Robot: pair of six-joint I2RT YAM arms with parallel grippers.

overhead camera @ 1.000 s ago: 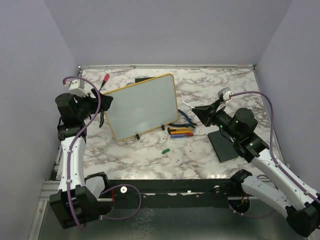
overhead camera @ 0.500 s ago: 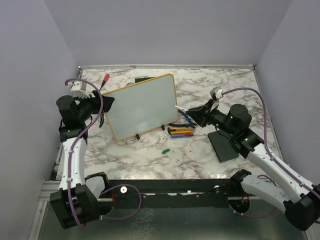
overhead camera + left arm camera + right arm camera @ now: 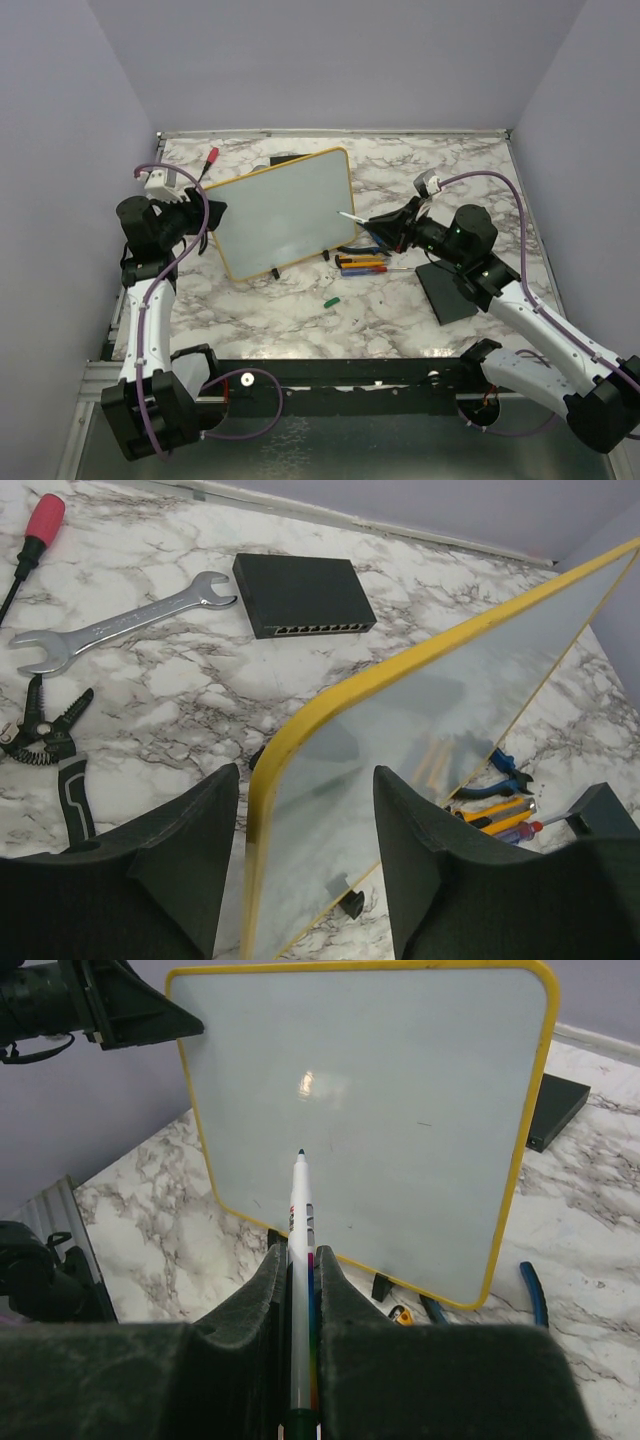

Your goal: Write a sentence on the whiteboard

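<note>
The whiteboard (image 3: 285,212) stands tilted on small black feet, with a yellow frame and a blank white face; no sentence shows on it. It also shows in the left wrist view (image 3: 430,730) and the right wrist view (image 3: 380,1100). My left gripper (image 3: 212,210) is open, its jaws either side of the board's left edge (image 3: 305,780) and not pressing on it. My right gripper (image 3: 388,228) is shut on a white marker (image 3: 300,1210), uncapped, with its dark tip pointing at the board's face. The tip lies over the board's right part (image 3: 344,214); whether it touches I cannot tell.
Behind the board lie a black box (image 3: 303,595), a wrench (image 3: 120,620), a red-handled screwdriver (image 3: 40,525) and pliers (image 3: 50,730). Right of the board are blue pliers (image 3: 368,240), orange utility knives and a screwdriver (image 3: 362,264). A green cap (image 3: 331,299) and a black pad (image 3: 447,285) lie nearer.
My right gripper has moved left with the marker, bringing its tip over the board's right side. My left gripper has shifted slightly down at the board's left edge.
</note>
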